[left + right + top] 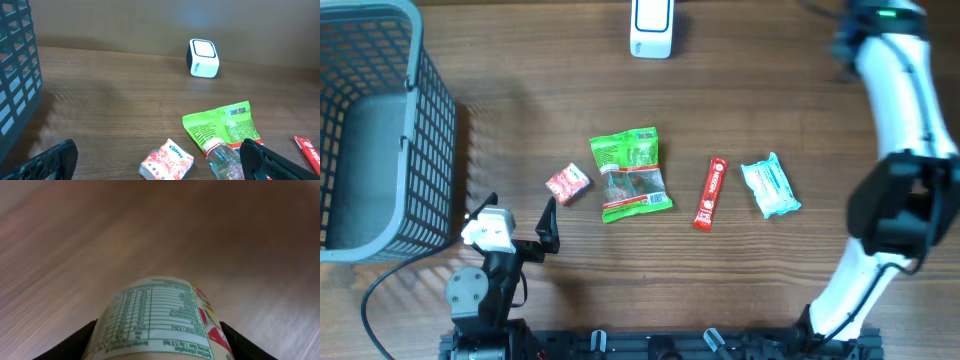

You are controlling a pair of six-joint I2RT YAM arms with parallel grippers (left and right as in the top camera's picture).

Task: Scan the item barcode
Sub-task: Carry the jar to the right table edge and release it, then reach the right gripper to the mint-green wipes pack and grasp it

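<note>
Looking through the right wrist camera, I see the right end effector (pixel 157 347) gripping a round container (pixel 155 310) with a nutrition table on its label. The dark fingers (pixel 75 342) press on both of its sides, and the wooden table (pixel 150 230) is behind it. I cannot find a barcode on the side that shows. The left end effector (pixel 520 207) has its jaws wide and holds nothing, beside the grey basket (pixel 430 90). The white scanner (pixel 651 25) stands at the far edge. Between them lie a Kleenex pack (pixel 567 184), a green snack bag (pixel 630 172), a red sachet (pixel 710 193) and a pale blue packet (pixel 770 186).
</note>
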